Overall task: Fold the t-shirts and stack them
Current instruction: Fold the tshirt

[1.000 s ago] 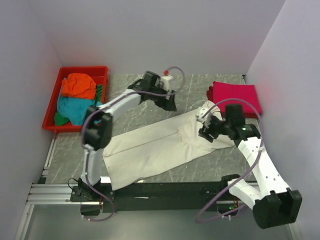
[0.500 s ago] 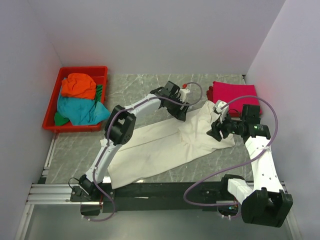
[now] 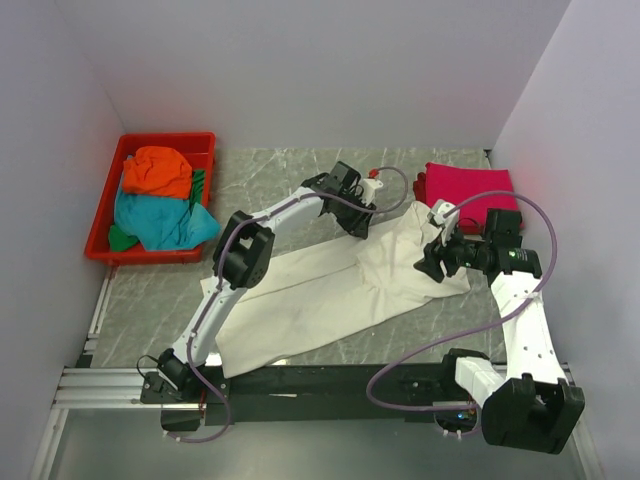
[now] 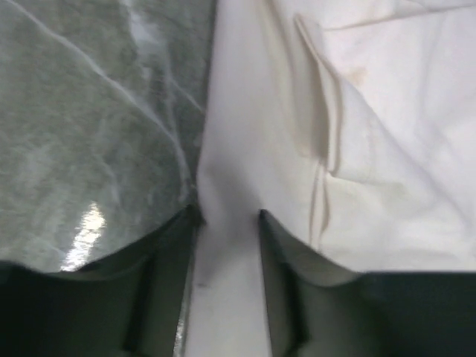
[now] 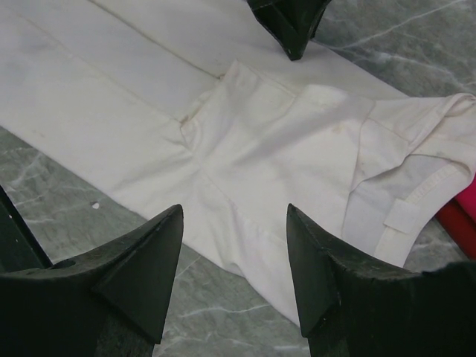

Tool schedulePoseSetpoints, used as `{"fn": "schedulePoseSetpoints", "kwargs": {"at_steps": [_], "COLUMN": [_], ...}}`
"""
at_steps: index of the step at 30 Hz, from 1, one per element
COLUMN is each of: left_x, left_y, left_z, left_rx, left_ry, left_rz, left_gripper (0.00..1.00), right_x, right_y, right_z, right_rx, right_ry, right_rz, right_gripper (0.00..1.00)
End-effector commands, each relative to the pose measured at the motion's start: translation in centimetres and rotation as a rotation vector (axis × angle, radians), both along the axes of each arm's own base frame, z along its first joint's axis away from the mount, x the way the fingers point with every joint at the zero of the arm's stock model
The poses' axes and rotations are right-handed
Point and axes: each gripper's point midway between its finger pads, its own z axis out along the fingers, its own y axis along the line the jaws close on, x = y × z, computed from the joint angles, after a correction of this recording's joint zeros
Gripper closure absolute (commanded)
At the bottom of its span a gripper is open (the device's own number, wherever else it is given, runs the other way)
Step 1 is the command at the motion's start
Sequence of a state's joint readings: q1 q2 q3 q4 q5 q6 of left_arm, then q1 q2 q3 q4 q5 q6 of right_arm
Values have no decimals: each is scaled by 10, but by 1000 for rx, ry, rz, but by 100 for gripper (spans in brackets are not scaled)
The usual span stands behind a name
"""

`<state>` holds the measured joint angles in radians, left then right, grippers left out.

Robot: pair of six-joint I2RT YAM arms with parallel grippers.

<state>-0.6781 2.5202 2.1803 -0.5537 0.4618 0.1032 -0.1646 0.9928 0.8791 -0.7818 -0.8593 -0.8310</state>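
1. The big cream-white t-shirt (image 3: 300, 295) lies spread out on the table, and its right end is bunched up.
2. The left gripper (image 4: 227, 216) is at the far edge of this shirt. Its fingers are part open and closing on a bit of the cloth.
3. The right gripper (image 5: 234, 216) hangs over the shirt's right end. Its fingers are wide apart and hold nothing.
4. A folded magenta-pink shirt (image 3: 470, 185) sits just past the big shirt's far right corner. The orange shirt (image 3: 157, 170) and teal shirt (image 3: 160, 222) wait in the red tray (image 3: 105, 252), well off to its left.
5. I think the big shirt is only partly folded. Next, the right gripper likely needs to grab an edge too, so both can lay the fold flat.
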Motion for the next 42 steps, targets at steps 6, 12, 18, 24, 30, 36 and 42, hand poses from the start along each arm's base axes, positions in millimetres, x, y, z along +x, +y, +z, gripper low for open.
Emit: {"fn": "schedulePoseSetpoints", "kwargs": {"at_steps": [6, 12, 18, 24, 30, 36, 42], "left_x": [-27, 35, 88, 111, 127, 71, -25], "left_y": [18, 94, 187, 212, 229, 292, 337], "left_z": [-30, 3, 13, 28, 175, 311, 342], "left_rx": [41, -27, -49, -65, -229, -301, -413], "left_ry": [177, 188, 178, 170, -210, -605, -748], "left_rz": [-22, 303, 657, 790, 819, 967, 1055], "left_gripper": [100, 100, 100, 63, 38, 13, 0], "right_x": [6, 7, 10, 14, 56, 129, 178], "right_y": [-1, -4, -6, -3, 24, 74, 109], "right_z": [2, -4, -8, -23, -50, -62, -91], "right_rx": [15, 7, 6, 9, 41, 213, 307], "right_ry": [4, 19, 33, 82, 193, 397, 546], "right_rz": [-9, -17, -29, -24, -116, -367, -580], "right_gripper": [36, 36, 36, 36, 37, 33, 33]}}
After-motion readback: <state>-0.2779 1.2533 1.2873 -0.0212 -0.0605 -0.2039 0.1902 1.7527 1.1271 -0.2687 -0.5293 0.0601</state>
